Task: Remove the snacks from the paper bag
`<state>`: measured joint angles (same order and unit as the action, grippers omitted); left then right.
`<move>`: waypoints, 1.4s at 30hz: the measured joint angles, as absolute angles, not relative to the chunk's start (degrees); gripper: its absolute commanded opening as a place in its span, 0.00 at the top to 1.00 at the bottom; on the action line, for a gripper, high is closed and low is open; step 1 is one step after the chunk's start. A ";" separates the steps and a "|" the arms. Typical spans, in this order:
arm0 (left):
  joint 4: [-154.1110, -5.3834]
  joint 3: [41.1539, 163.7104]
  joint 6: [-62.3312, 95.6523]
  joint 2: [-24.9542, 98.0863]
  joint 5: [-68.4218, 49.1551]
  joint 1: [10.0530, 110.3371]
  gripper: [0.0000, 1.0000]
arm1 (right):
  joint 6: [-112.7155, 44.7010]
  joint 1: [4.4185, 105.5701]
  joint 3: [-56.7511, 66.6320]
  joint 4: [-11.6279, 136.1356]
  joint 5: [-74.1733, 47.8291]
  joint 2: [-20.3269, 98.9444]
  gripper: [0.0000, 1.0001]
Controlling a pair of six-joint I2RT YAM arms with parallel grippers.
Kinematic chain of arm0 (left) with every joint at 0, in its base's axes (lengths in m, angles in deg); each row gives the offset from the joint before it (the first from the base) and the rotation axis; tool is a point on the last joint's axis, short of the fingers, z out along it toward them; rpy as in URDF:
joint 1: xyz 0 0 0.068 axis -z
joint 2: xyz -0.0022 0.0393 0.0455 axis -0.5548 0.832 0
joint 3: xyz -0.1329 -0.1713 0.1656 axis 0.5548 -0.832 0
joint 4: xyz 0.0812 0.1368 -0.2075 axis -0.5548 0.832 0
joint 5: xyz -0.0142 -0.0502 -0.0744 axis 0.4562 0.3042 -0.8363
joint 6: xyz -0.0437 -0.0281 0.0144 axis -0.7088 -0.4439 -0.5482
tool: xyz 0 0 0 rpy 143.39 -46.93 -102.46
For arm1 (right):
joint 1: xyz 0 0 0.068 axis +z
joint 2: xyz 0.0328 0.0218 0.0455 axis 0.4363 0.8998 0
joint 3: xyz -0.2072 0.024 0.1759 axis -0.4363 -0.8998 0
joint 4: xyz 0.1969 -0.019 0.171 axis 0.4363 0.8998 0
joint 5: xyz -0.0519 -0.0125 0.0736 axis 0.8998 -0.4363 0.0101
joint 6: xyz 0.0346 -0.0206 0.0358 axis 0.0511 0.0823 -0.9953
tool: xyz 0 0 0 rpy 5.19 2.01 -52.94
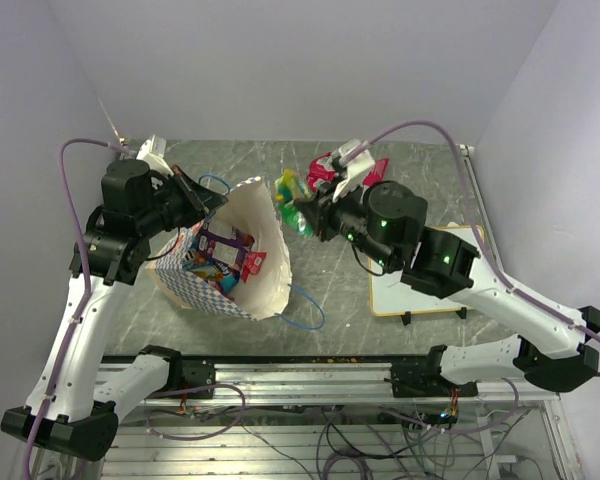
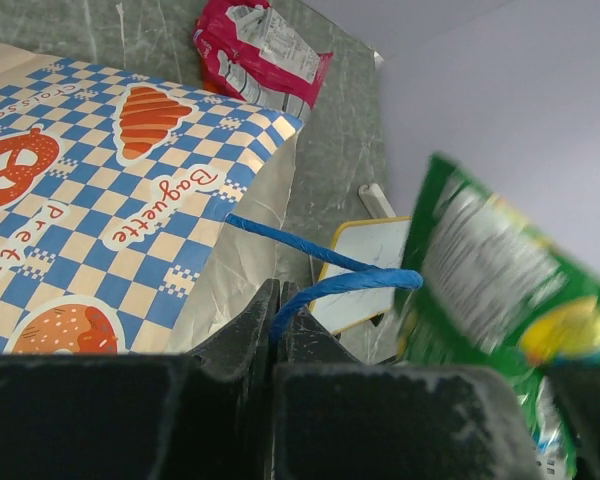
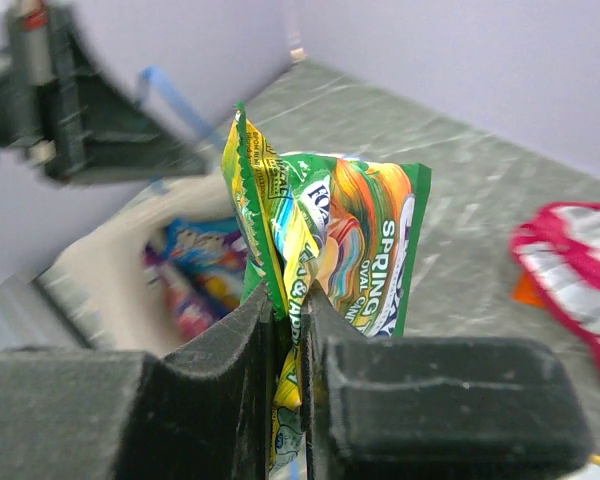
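The paper bag (image 1: 265, 265) leans on the table with its mouth open toward the right; its checkered band (image 2: 130, 170) fills the left part of the left wrist view. My left gripper (image 1: 202, 200) is shut on the bag's blue string handle (image 2: 320, 285) at the rim. Blue and purple snacks (image 1: 220, 260) lie inside the bag (image 3: 90, 270). My right gripper (image 3: 290, 300) is shut on a green-yellow packet (image 3: 350, 240), held in the air just right of the bag's mouth (image 1: 292, 195). A red-and-white packet (image 1: 330, 170) lies on the table behind it.
A white framed writing board (image 1: 420, 290) lies on the table under the right arm. The bag's other blue string handle (image 1: 305, 312) trails on the table in front of the bag. Walls close the table at the back and sides.
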<state>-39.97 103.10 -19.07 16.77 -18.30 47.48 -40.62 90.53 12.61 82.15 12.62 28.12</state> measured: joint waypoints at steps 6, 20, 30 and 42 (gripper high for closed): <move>-39.82 103.08 -17.45 16.60 -18.37 47.48 0.93 | -36.47 81.50 19.46 85.69 23.44 31.79 1.00; -37.39 105.22 -13.17 16.73 -19.96 47.48 0.93 | -31.99 62.25 36.53 93.49 33.21 59.68 1.00; -34.05 112.22 -8.99 18.87 -20.35 47.48 0.93 | -24.47 58.42 42.32 92.79 36.99 74.19 1.00; -33.98 110.62 -8.29 20.97 -23.02 47.48 0.93 | -20.30 57.70 48.39 90.50 40.47 87.54 1.00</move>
<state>-33.98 110.62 -8.29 20.97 -23.02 47.48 -20.30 57.70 48.39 90.50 40.47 87.54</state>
